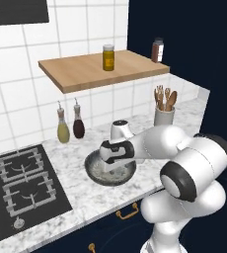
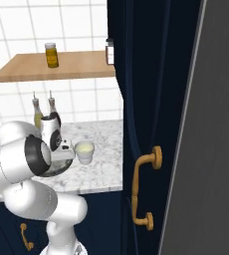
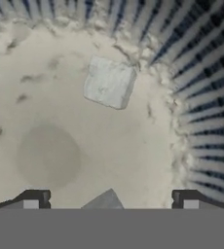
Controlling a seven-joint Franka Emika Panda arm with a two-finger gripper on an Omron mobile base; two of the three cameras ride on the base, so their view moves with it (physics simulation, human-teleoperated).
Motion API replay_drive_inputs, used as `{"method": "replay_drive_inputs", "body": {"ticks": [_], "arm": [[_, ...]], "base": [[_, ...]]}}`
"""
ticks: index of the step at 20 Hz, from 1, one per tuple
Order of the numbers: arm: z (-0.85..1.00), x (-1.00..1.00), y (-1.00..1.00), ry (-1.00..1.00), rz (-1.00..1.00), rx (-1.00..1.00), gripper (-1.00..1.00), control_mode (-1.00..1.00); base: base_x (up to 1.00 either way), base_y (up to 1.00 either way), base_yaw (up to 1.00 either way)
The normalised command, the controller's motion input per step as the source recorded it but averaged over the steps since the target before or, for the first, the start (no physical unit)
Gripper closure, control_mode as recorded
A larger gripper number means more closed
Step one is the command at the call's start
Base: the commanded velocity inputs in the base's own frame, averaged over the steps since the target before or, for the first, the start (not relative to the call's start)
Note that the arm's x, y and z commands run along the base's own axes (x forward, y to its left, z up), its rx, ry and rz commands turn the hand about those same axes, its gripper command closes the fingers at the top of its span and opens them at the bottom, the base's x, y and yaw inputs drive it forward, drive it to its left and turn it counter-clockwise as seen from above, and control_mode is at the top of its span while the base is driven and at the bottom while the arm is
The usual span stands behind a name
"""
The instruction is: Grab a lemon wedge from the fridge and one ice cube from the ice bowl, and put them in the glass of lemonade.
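Left: hob (image 1: 24, 190), then oil bottles (image 1: 69, 125) against tile. Centre: ice bowl (image 1: 93, 173) on marble surface (image 1: 71, 163), tool (image 3: 109, 199) poised inside it, tips wide apart, nothing held. Ice cube (image 3: 109, 81) near ribbed bowl wall, ahead of tips. Right: glass of lemonade (image 2: 84, 151) just beside bowl. Risk, judged: cube skidding on slick floor, or a tip striking wall on descent.
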Motion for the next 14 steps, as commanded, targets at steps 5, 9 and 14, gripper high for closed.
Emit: {"method": "replay_drive_inputs", "body": {"ticks": [5, 9, 14], "arm": [[-0.11, -0.17, 0.00, -0.01, 0.00, 0.00, -1.00, -1.00], [-0.02, -0.08, 0.00, 0.00, 0.00, 0.00, -1.00, -1.00], [-0.12, -0.15, 0.00, 0.00, 0.00, 0.00, 1.00, -1.00]], "base": [[0.00, 0.00, 0.00], [0.00, 0.00, 0.00], [0.00, 0.00, 0.00]]}}
